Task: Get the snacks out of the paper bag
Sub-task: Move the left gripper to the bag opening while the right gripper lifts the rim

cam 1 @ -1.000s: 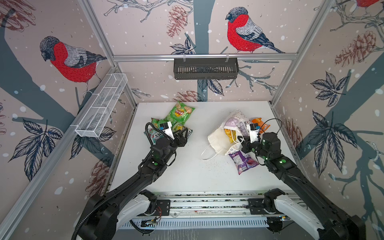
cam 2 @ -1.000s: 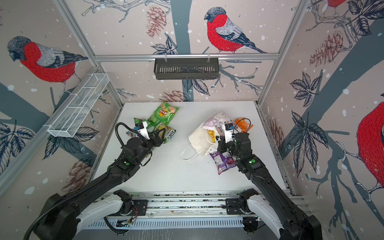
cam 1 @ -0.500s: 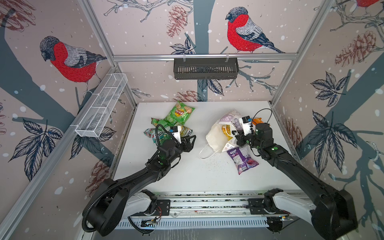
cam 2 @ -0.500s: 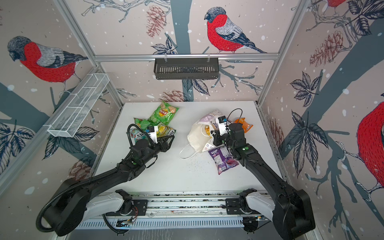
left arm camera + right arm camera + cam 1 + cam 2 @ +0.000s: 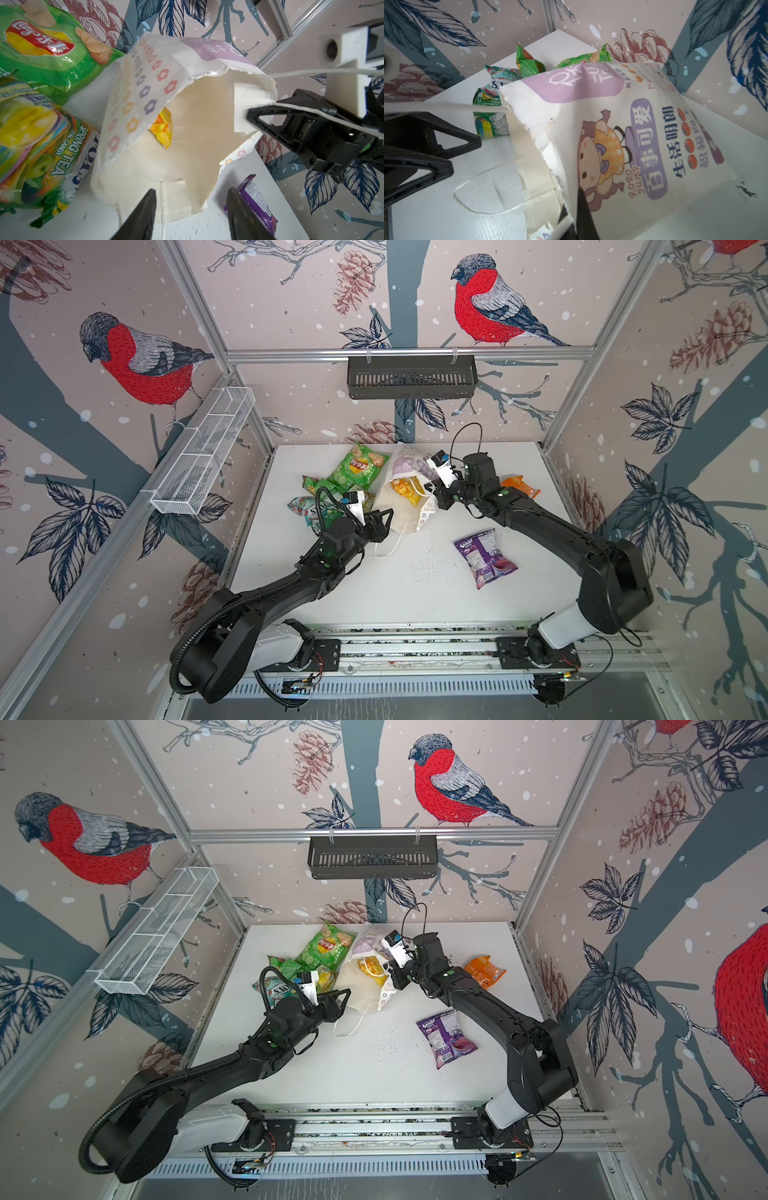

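From my left wrist I read a red "Lay's" logo with Chinese characters on the large green crinkly chip bag (image 5: 52, 52). The green-and-white shiny candy packet (image 5: 72, 158) says "SPRING TEA", "OVAL CANDY" and part of "FOX'S". From my right wrist, a teal shiny packet (image 5: 497, 80) shows "BLOSSOM"; I cannot tell whether it is the same one. The white paper carrier bag (image 5: 623, 145) carries "RORO JUMP", "KEEP" and Chinese characters. The purple foil packet's (image 5: 484, 558) print is too small to read.
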### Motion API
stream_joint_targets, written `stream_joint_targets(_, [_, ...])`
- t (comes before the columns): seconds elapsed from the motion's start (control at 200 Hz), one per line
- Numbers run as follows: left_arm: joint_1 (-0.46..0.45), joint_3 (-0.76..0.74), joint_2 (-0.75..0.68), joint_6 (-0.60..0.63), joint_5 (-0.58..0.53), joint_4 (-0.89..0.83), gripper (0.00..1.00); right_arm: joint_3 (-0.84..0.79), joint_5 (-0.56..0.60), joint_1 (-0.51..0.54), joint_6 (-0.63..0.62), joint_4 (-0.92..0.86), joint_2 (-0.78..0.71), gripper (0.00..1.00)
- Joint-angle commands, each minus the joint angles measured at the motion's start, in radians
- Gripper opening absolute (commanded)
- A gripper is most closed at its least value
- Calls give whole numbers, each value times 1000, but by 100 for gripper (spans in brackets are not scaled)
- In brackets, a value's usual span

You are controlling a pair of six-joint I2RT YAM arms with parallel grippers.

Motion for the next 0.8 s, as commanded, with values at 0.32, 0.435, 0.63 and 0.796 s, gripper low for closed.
stream_joint_targets(0.32, [-153, -31, 42, 124, -312, 117, 59, 111, 221, 88, 191, -49, 90, 0])
stream_joint_targets(0.435, [-163, -59, 105, 173, -302, 220, 63, 117, 209, 115, 190, -54, 98, 0])
stream_joint_targets(0.63, [-163, -23, 255, 245, -377, 318, 68, 57, 214, 140, 180, -27, 73, 0])
stream_joint_targets(0.796, [-163, 45, 388, 316, -346, 385, 66, -28, 188, 140, 163, 46, 25, 0])
